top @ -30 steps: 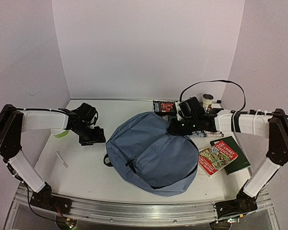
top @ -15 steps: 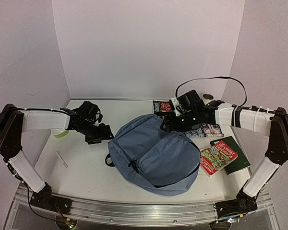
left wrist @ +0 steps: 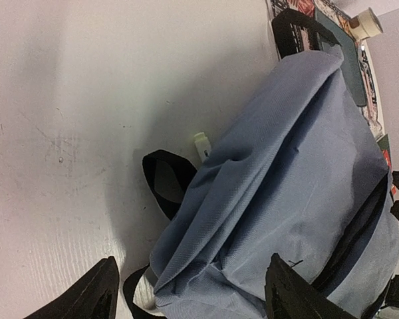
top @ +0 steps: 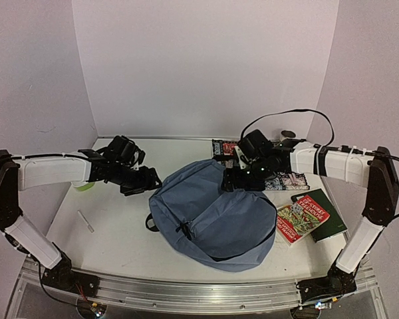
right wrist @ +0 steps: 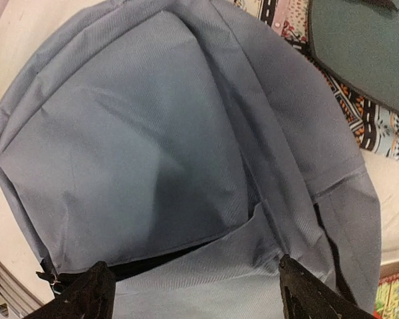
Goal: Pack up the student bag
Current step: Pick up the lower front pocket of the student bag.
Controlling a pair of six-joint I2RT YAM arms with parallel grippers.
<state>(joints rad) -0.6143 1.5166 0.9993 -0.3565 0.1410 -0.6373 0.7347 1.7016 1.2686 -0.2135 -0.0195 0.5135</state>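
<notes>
The student bag lay at centre frame on the table, its upper edge hidden under the right gripper. A green object at left was mostly covered by the left arm (unidentifiable). Two books lay right of the bag, and a white stick at lower left. The left gripper, just left of the bag, and the right one both gaped wide, holding nothing.

One bag; perhaps two books
</notes>
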